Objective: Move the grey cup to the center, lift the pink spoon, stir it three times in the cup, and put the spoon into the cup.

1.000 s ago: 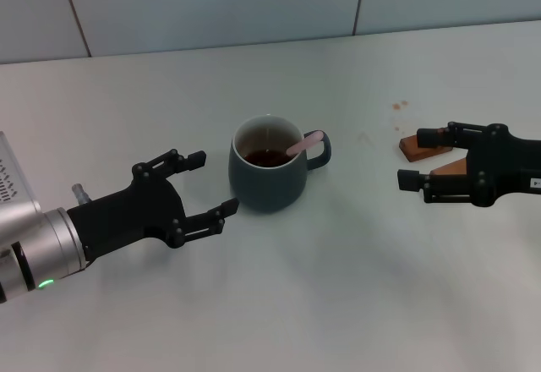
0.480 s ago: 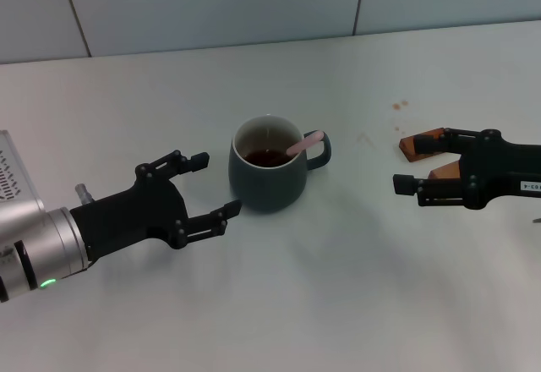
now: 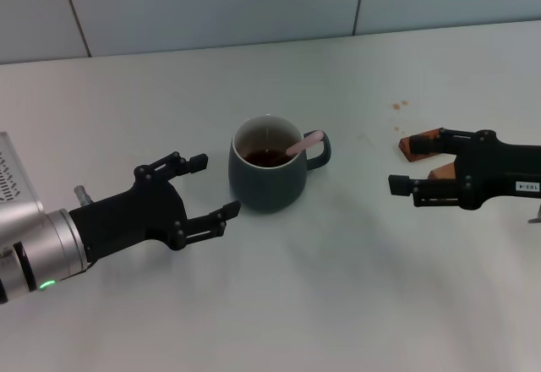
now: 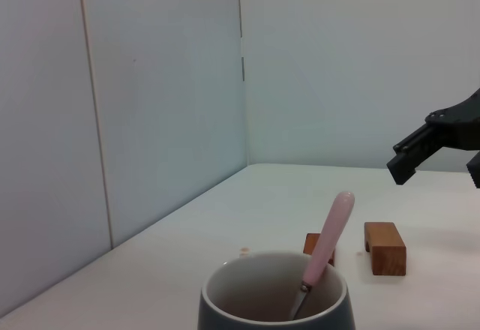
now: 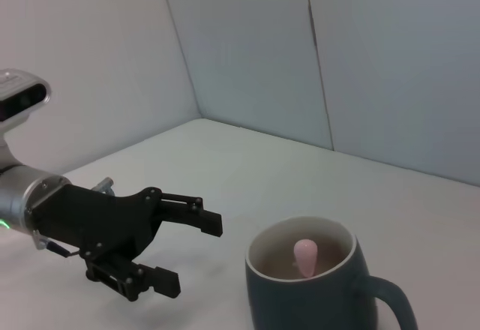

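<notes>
Your right gripper (image 3: pixel 420 162), jaws spread and empty, has edged left toward the grey cup (image 3: pixel 267 175). Your left gripper (image 3: pixel 205 186) stays open beside it; the pink spoon (image 3: pixel 306 144) rests inside.

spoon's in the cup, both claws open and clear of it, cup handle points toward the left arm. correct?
One thing is off: the grey cup has its handle toward the right arm, not the left; the head view shows it. The rest holds: the pink spoon stands in the cup, and the left claw and right claw are both open and clear of it.
</notes>
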